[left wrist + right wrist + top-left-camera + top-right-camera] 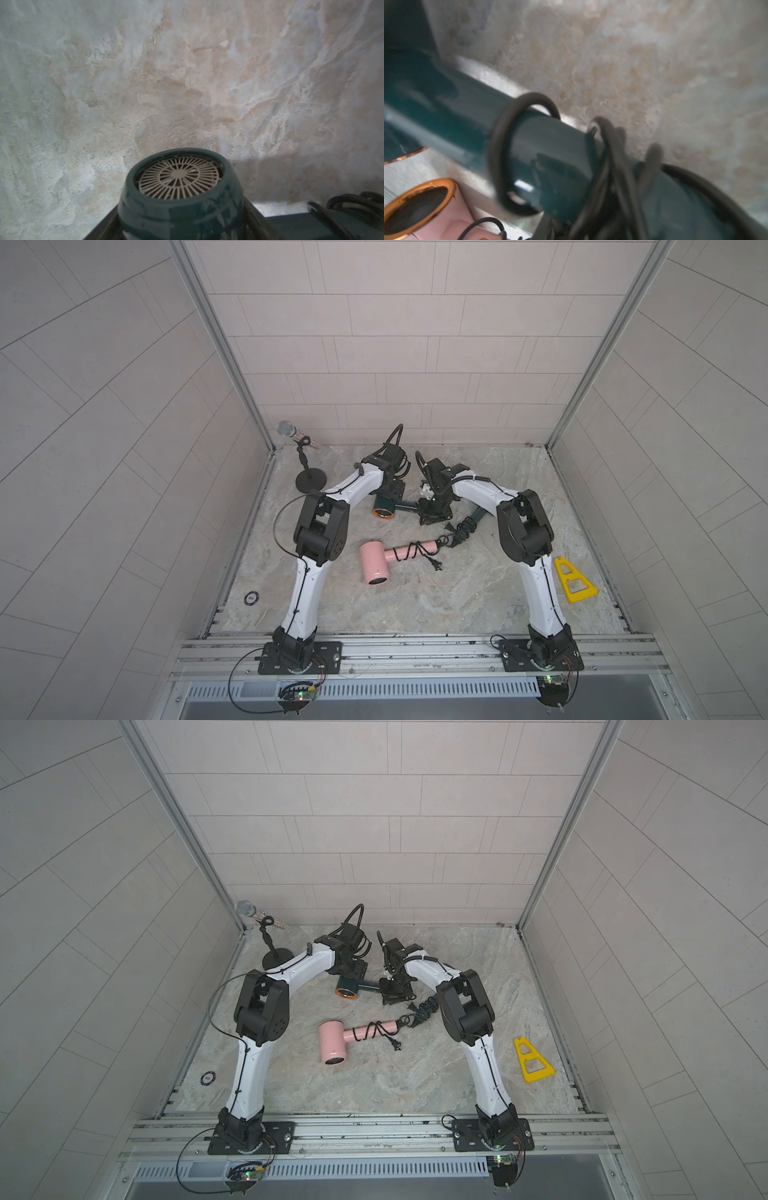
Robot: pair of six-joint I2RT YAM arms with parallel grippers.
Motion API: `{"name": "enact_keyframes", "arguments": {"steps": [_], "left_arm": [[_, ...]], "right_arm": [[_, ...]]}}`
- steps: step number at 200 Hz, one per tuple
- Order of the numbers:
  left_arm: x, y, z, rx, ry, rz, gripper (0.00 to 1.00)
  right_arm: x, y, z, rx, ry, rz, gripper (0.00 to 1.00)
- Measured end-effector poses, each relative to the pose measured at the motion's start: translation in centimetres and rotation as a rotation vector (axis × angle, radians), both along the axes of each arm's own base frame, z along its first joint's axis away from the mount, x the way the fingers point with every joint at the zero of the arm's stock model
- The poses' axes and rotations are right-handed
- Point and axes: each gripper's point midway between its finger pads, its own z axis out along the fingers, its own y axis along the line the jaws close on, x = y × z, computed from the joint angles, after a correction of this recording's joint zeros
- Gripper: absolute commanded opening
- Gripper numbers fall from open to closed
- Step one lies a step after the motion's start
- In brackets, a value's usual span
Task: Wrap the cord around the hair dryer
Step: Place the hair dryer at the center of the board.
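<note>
A dark green hair dryer lies at the back middle of the stone table. My left gripper is shut on its barrel. The left wrist view shows the rear grille with a dark finger beside the body. My right gripper hangs over the handle. There the black cord makes a loose loop, with more strands bunched toward the handle's end. This view is blurred and the jaws do not show. A second dark green hair dryer lies to the right with its cord wound on the handle.
A pink hair dryer with its own cord wound on the handle lies just in front, its orange-rimmed nozzle close to the green handle. A microphone stand is back left, a yellow triangular frame right, a small disc front left.
</note>
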Motion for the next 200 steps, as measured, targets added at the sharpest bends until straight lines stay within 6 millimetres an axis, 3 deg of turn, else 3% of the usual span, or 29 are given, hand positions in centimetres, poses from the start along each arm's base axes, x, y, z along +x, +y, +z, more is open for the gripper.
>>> {"name": "enact_keyframes", "arguments": {"steps": [28,53,109,131,158,176,181,190,200], "left_arm": [[0.0,-0.1,-0.3,-0.013,0.019,-0.002,0.54],[0.0,-0.1,-0.3,-0.014,0.02,-0.002,0.81],[-1.9,-0.7,-0.4,-0.021,0.1,-0.081,0.99],[-2.6,-0.9,-0.5,-0.023,0.127,-0.099,1.0],[-2.5,-1.0,0.1,-0.02,0.121,-0.111,1.0],[-1.7,-1.1,1.5,-0.018,0.081,-0.126,1.0],[-1.5,-1.1,2.1,-0.014,0.064,-0.13,1.0],[-1.1,-0.9,3.3,-0.007,0.029,-0.138,1.0],[-0.7,-0.5,5.1,0.009,-0.02,-0.141,1.0]], "right_arm": [[0.1,-0.2,0.0,0.0,-0.005,0.007,0.34],[0.0,0.0,0.1,0.007,-0.003,0.014,0.45],[1.7,-1.3,1.1,-0.017,-0.073,0.003,0.52],[2.3,-1.6,4.0,0.016,-0.133,-0.002,0.53],[2.0,-1.3,10.6,0.144,-0.23,0.018,0.56],[1.4,-1.6,14.8,0.194,-0.31,0.037,0.59],[1.3,-2.0,15.8,0.202,-0.341,0.039,0.65],[0.7,-2.6,17.1,0.204,-0.387,0.044,0.9],[0.1,-4.0,18.0,0.19,-0.441,0.024,1.0]]}}
